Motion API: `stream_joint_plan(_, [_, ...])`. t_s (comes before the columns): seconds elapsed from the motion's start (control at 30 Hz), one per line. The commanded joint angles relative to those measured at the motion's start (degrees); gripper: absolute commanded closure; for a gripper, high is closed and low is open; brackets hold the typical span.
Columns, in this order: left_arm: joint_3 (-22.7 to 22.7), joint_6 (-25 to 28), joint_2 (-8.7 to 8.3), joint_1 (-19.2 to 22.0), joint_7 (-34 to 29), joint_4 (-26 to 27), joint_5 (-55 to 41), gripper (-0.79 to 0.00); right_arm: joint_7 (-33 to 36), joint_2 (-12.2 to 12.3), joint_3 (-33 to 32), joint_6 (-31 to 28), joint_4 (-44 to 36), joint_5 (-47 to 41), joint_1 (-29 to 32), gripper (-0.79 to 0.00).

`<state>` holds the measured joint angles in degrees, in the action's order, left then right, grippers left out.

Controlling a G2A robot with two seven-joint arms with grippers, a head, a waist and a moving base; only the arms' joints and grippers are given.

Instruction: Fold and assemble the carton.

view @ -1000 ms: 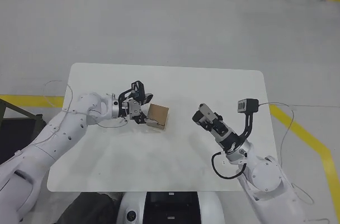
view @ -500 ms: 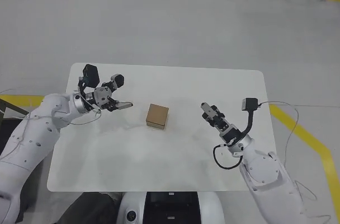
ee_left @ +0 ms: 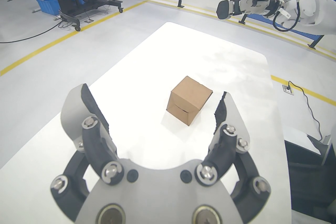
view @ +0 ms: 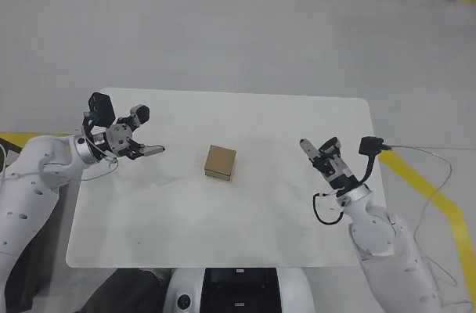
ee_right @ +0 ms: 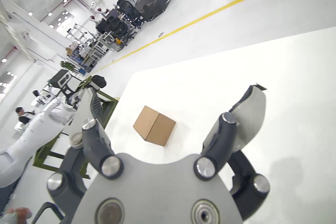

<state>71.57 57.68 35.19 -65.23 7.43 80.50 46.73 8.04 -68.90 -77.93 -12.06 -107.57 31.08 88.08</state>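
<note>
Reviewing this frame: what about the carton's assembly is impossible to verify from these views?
1. Underside of the carton: hidden in all three views, as it sits flat on the table.
2. Tuck slit on one side face, left wrist view: too small to tell whether the flap is fully seated.
3. Side faces, top view: mostly hidden beneath the carton's own top.

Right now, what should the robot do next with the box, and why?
Probably move the left gripper and right gripper aside to rest: both are open, well apart from the box, which looks fully closed on the table.
</note>
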Motion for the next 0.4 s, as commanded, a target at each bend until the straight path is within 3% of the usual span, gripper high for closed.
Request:
stream_joint_plan(0.0, [1.40, 0.18, -0.25, -1.00, -1.09, 0.69, -0.90, -0.785, 0.28, 0.04, -0.35, 1.40, -0.86, 1.10, 0.59, -0.785])
stream_joint_plan(0.37, [3.74, 0.28, -0.51, -2.46, -2.88, 1.78, -2.74, -0.784, 1.47, 0.07, -0.81, 2.74, -1.13, 2.42, 0.30, -0.785])
